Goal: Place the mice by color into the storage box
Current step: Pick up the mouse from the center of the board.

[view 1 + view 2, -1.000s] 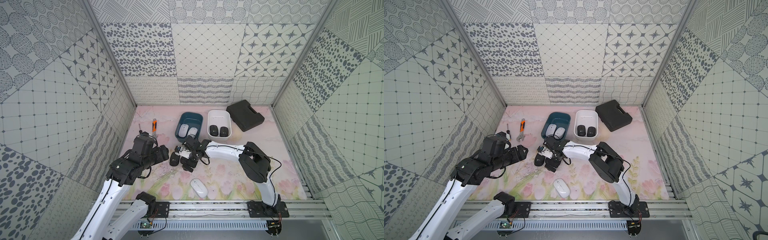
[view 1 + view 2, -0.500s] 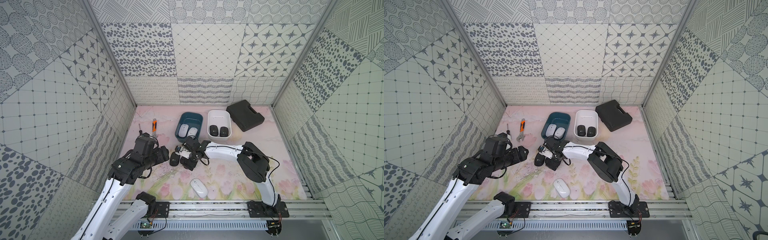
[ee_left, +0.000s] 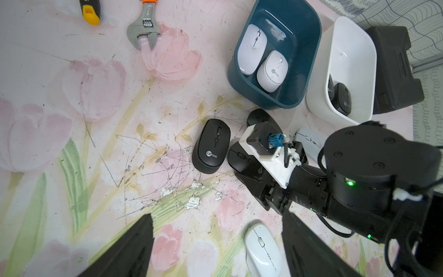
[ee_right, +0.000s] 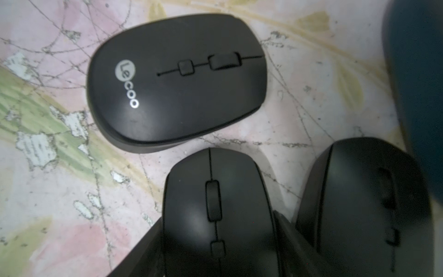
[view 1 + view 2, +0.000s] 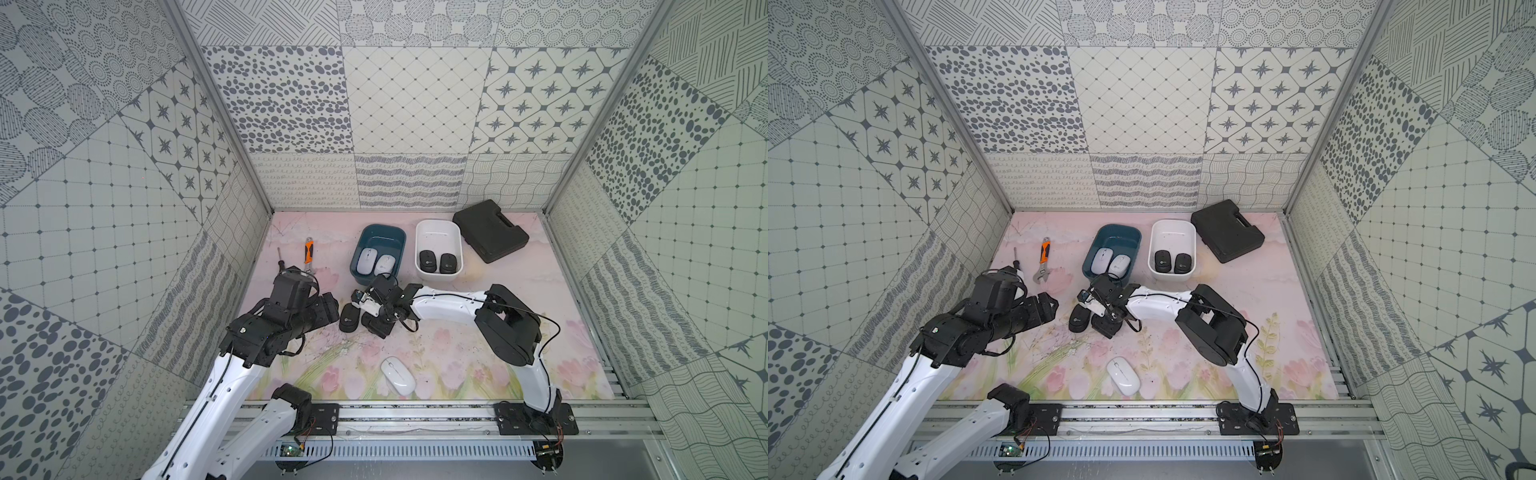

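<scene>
**Right gripper closes on a black mouse in front of the blue box**

In both top views the right arm rises from the front rail, folds at the elbow and lays its white forearm low across the mat. It ends in the right gripper [image 5: 376, 323], just in front of the blue box [image 5: 382, 227]. The jaws are closing around a black mouse [image 5: 379, 328]. Just beside it lies the logo black mouse [image 5: 349, 318], with its long axis aimed roughly at the blue box and its logo end farther away. The left arm is bent and raised, and the left gripper [image 5: 328, 311] hovers near that mouse. A loose white mouse [image 5: 1122, 376] lies slantwise, well away from the blue box.

In the left wrist view the left gripper [image 3: 217, 223] has its jaws spread wide with nothing between them. Two white mice [image 3: 251, 48] lie lengthwise in the blue box. Two black mice [image 3: 341, 99] sit in the white box [image 3: 318, 84] just beside it.

In the right wrist view the fingers [image 4: 143, 254] stand on both sides of that black mouse. Its long axis runs along them, wheel end away from the wrist. The logo black mouse lies crosswise to it, wheel end toward the blue box. A third black mouse [image 4: 364, 199] lies nearest the blue box
</scene>
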